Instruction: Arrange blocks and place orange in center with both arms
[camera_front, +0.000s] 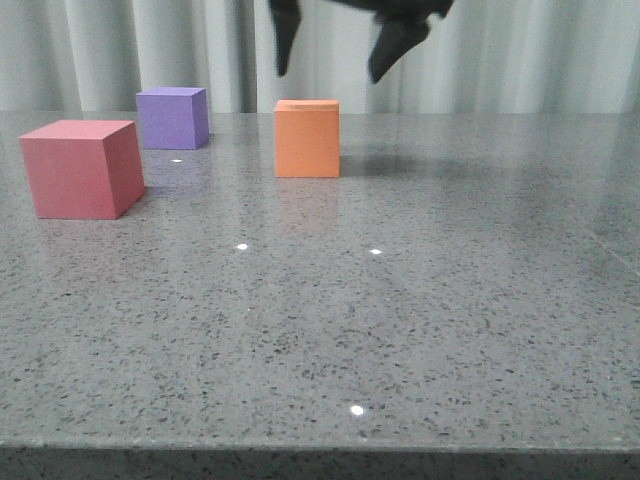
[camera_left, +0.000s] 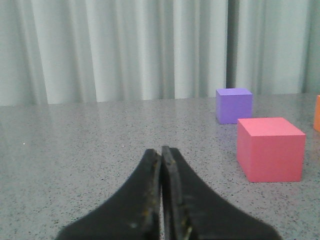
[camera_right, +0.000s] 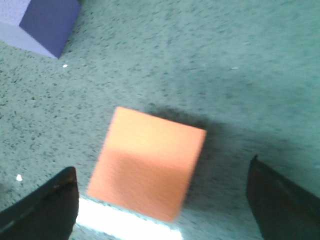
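Note:
The orange cube (camera_front: 307, 139) stands on the grey table near the middle back. The purple cube (camera_front: 173, 117) stands at the back left, and the pinkish-red cube (camera_front: 82, 168) sits nearer, at the left. My right gripper (camera_front: 330, 72) hangs open above the orange cube, apart from it; in the right wrist view the orange cube (camera_right: 147, 162) lies between the wide-spread fingers (camera_right: 161, 170), with the purple cube (camera_right: 42, 20) beyond. My left gripper (camera_left: 161, 151) is shut and empty, low over the table, left of the pinkish-red cube (camera_left: 270, 148) and purple cube (camera_left: 233, 105).
The speckled grey table (camera_front: 400, 300) runs to a front edge at the bottom of the front view. A pale pleated curtain (camera_front: 540, 55) hangs behind the table.

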